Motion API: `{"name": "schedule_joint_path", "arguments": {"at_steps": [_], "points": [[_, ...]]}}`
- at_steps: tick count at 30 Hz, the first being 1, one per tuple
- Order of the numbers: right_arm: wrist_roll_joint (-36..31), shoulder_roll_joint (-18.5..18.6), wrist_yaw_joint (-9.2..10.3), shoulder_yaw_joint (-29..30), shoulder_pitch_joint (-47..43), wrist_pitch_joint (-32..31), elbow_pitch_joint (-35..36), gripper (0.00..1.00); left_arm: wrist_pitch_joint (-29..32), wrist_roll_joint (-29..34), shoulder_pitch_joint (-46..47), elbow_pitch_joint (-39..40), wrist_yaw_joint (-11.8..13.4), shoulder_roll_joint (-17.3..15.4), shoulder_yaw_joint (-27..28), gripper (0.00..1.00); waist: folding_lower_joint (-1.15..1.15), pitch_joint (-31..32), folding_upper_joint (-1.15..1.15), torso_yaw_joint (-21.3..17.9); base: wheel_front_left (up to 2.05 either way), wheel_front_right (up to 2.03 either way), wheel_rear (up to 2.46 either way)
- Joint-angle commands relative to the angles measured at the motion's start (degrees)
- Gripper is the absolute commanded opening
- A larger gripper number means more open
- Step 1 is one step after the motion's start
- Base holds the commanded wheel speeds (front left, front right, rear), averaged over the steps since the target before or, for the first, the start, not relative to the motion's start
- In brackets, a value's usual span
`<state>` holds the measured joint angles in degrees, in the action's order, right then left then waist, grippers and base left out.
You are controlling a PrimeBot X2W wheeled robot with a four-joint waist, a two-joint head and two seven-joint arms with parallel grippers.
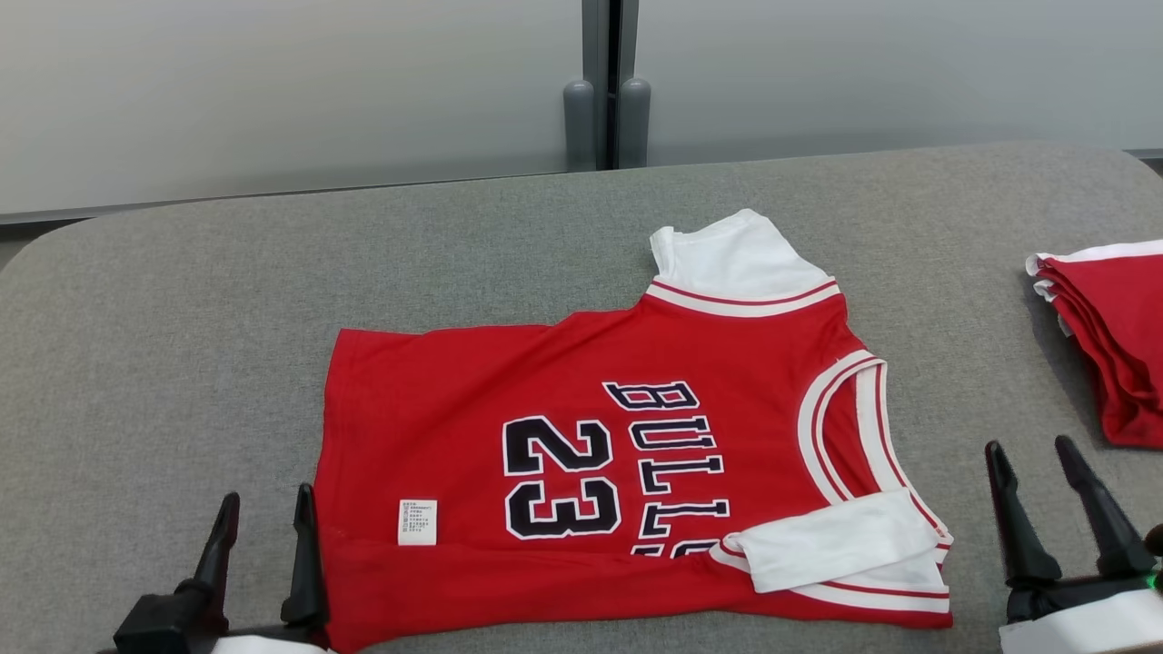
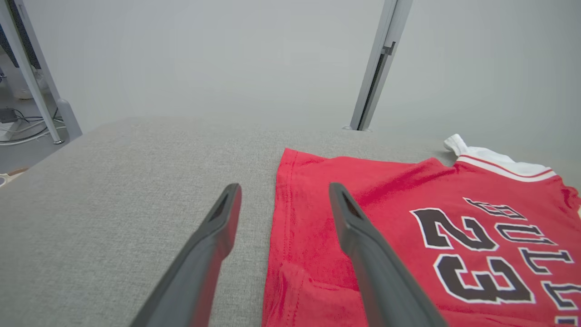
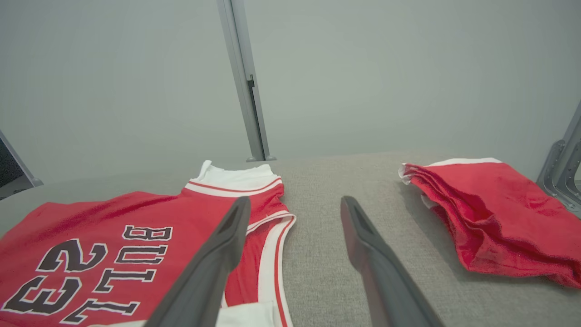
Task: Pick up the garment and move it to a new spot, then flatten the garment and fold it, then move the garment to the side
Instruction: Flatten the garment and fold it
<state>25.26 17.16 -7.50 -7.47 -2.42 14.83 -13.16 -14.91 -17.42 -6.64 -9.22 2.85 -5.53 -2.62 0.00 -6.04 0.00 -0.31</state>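
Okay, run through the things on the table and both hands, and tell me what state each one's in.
jersey: spread flat, print up, near edge folded over, near sleeve folded onto the body.
red stack: folded, lying at the right of the table.
left hand: open, empty, fingers either side of the jersey's hem.
right hand: open, empty, over bare table.

The garment (image 1: 591, 454) lies centred on the desk (image 1: 182, 318), a folded pile (image 1: 1108, 336) at its 3 o'clock. The left tool (image 1: 266, 495) sits at 7 o'clock, the right tool (image 1: 1028, 445) at 4 o'clock.
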Motion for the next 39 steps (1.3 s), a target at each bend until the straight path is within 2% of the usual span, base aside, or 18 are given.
{"name": "schedule_joint_path", "arguments": {"at_steps": [1, 8, 12, 21, 26, 32, 39], "points": [[-1.6, 0.6, 0.02, 1.3, 0.4, 0.3, 2.8, 1.00, -0.2, 1.3, 1.5, 2.1, 0.2, -0.4, 0.4, 1.00, 0.00, 0.2, 0.00, 0.0, 0.00, 0.00, 0.00], [-6.3, -0.5, 0.01, 3.2, -0.8, -5.5, 13.7, 1.00, 0.2, 5.2, 3.0, 5.3, 1.2, -2.0, -0.7, 1.00, 0.00, 1.0, 0.00, 0.1, 0.00, 0.00, 0.00], [-7.3, -1.4, 0.01, 3.9, -2.2, -8.3, 17.2, 1.00, 1.1, 5.8, 2.8, 5.9, 1.6, -2.1, -1.3, 1.00, 0.00, 1.2, 0.00, 0.1, 0.00, 0.00, 0.00], [-7.9, -2.9, 0.01, 4.8, -4.2, -10.2, 19.7, 1.00, 3.0, 4.7, 2.2, 5.8, 2.1, -1.7, -1.9, 1.00, 0.00, 1.2, 0.00, 0.2, 0.00, 0.00, 0.00], [-7.3, -3.4, 0.01, 5.2, -3.7, -10.6, 20.0, 1.00, 4.5, 3.7, 6.3, 4.3, 1.0, -1.2, -3.1, 1.00, 0.00, -0.3, 0.00, 0.3, 0.00, 0.00, 0.00], [-6.2, -3.4, 0.01, 4.6, -1.7, -10.5, 20.1, 1.00, 7.7, 1.3, 17.3, -2.4, -1.3, -1.2, -3.4, 1.00, 0.00, -4.5, 0.00, -0.3, 0.00, 0.00, 0.00], [-4.9, -2.7, 0.01, 3.3, 1.8, -9.2, 18.1, 1.00, 11.6, -1.9, 31.9, -18.7, -4.4, -2.8, -2.0, 1.00, 0.00, -9.8, 0.00, -1.9, 0.00, 0.00, 0.00]]}}
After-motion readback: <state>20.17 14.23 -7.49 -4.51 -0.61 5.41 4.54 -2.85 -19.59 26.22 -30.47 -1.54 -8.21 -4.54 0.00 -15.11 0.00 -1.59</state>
